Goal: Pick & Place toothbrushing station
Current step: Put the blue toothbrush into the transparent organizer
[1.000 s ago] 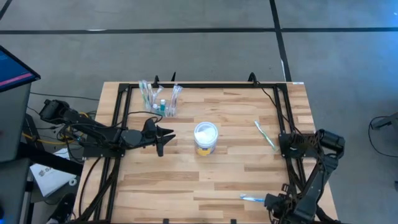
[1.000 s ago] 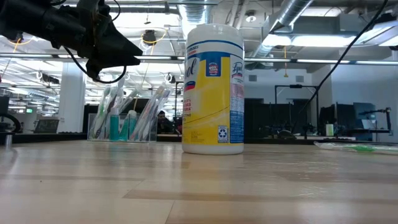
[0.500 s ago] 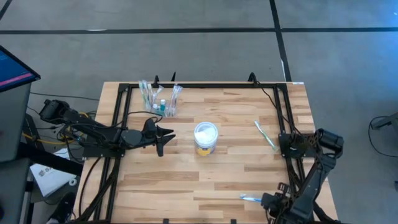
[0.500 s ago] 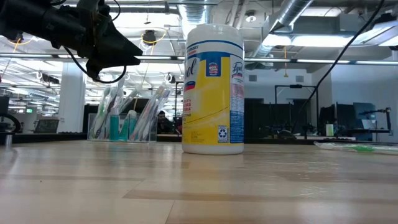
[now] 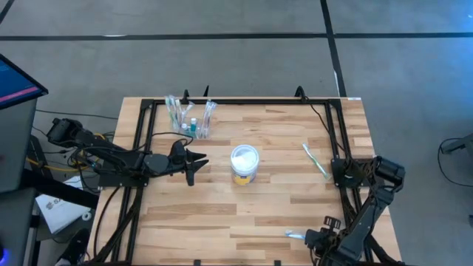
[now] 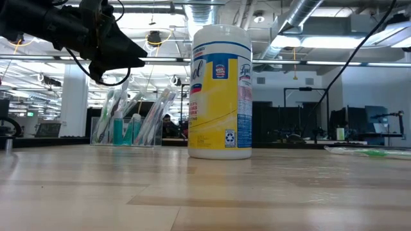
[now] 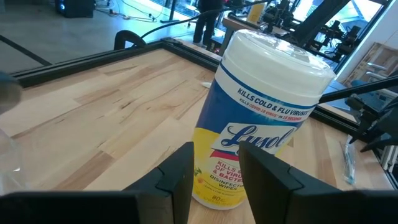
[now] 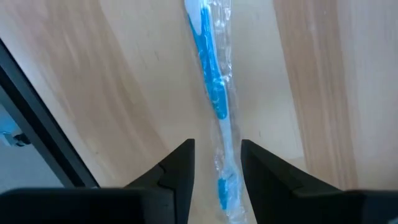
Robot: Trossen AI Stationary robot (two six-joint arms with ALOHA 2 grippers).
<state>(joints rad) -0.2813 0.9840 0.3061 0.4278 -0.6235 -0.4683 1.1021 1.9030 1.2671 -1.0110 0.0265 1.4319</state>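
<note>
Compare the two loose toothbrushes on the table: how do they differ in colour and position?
The blue toothbrush lies at the near edge, right under the right gripper; the green toothbrush lies farther back by the right rail, with no gripper near it. Both lie flat on the wood, outside the toothbrushing station; the blue one shows a clear wrapper.

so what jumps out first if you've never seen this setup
The yellow-banded wipes tub stands upright mid-table. The left hand hovers open beside it, with the clear toothbrushing station at the far edge behind. At the near right, the right hand is open over a wrapped blue toothbrush lying flat.
</note>
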